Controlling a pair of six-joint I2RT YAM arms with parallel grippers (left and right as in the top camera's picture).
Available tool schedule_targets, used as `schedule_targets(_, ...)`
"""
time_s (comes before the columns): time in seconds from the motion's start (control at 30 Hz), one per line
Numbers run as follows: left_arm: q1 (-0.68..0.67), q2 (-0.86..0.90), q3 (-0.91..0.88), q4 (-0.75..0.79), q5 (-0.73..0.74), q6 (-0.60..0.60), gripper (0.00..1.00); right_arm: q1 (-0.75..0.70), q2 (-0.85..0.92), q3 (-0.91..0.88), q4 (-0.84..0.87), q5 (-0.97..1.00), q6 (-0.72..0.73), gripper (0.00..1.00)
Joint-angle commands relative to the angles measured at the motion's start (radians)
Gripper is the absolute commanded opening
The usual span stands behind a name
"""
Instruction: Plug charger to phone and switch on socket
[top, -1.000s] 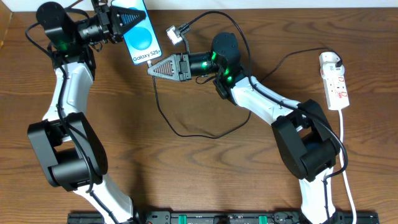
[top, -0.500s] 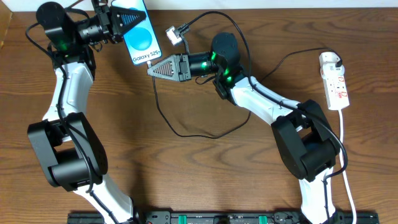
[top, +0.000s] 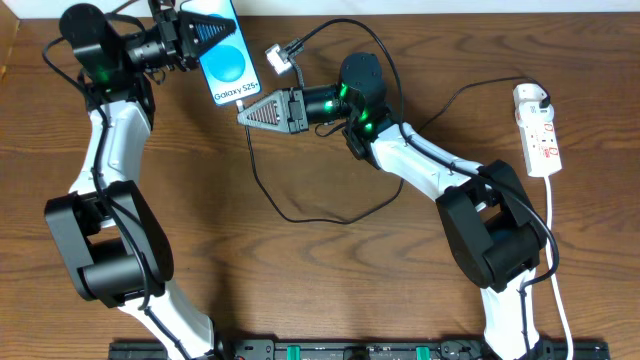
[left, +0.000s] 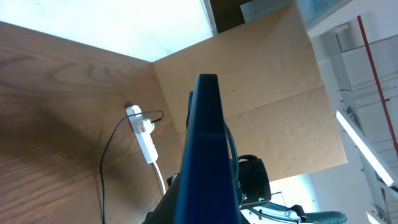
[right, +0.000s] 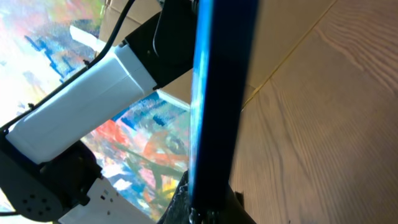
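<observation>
The phone (top: 228, 62) is held off the table at the back left, its blue screen facing up. My left gripper (top: 222, 28) is shut on its top end. The left wrist view shows the phone (left: 205, 149) edge-on. My right gripper (top: 243, 112) is shut on the charger's plug tip, right at the phone's bottom edge. Only a bit of the plug shows, so I cannot tell whether it is seated. In the right wrist view the phone (right: 221, 93) rises straight from between the fingers. The thin black charger cable (top: 262, 185) loops over the table to the white adapter (top: 530, 97) in the socket (top: 540, 135), far right.
My right gripper's wrist camera, with its cable, sits just right of the phone. The charger cable's loop lies across the middle of the wooden table (top: 330, 280). A cardboard wall (left: 273, 93) stands at each side of the table. The socket's white cord (top: 560, 290) runs toward the front right.
</observation>
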Motion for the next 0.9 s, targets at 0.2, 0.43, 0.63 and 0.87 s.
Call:
schedule_targets(0.2,0.001,-0.030,-0.011,0.035,0.021,-0.005,0.07,-0.008,-0.005,0.007,-0.002,-0.006,-0.024,0.01)
schedule_targets(0.43,0.002,-0.030,-0.011,0.035,0.021,-0.009,0.08,-0.012,-0.005,0.007,-0.002,-0.020,-0.038,0.01)
schedule_targets(0.63,0.002,-0.030,-0.011,0.035,0.021,-0.010,0.07,-0.012,-0.005,0.007,-0.003,-0.039,-0.043,0.01)
schedule_targets(0.87,0.002,-0.030,-0.011,0.035,0.021,-0.021,0.07,-0.012,-0.005,0.007,-0.003,-0.049,-0.055,0.01)
